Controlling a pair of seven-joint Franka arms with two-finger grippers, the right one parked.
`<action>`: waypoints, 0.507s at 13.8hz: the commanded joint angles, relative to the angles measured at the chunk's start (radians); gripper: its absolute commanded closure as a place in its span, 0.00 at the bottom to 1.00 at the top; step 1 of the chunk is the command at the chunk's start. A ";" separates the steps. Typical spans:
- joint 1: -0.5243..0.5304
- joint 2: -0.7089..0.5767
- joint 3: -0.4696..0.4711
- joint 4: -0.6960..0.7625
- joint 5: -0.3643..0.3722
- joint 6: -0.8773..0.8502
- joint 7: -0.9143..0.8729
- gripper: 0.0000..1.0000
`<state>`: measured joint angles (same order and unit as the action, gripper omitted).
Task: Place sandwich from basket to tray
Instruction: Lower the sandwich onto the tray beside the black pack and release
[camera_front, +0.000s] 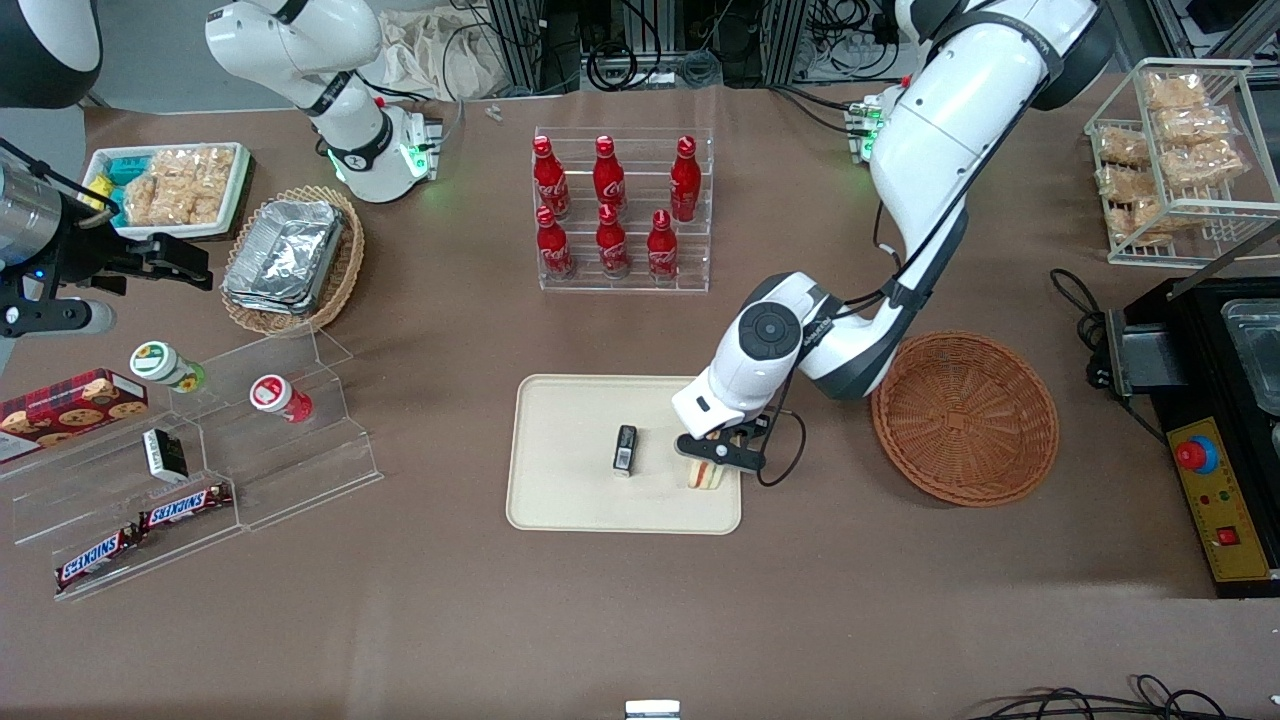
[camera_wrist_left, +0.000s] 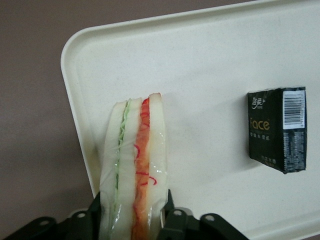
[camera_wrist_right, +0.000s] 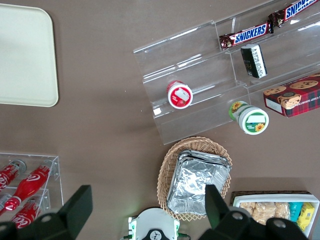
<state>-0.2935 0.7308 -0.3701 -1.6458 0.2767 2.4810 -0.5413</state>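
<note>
Jaws pinching the sandwich, I hold the gripper over the tray beside the black packet; lower fully, then release.

**Clutter around the brown table**

Top centre of the front view: a clear rack holds six red cola bottles. Upper left: a white tray of snack packs beside a tan wicker basket of foil containers. Lower left: a stepped acrylic stand carries two Snickers bars, a cookie box, and a green-lidded cup and a red-lidded cup. Centre: a small black packet. Upper right: a wire rack of bagged snacks. Right edge: a black machine with a red button.
</note>
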 joint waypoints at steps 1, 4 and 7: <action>-0.007 -0.034 0.010 0.020 0.029 -0.022 -0.080 0.11; 0.013 -0.152 0.010 0.018 0.010 -0.169 -0.158 0.00; 0.062 -0.293 0.005 0.020 -0.072 -0.377 -0.142 0.00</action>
<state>-0.2602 0.5521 -0.3652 -1.5959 0.2573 2.2155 -0.6818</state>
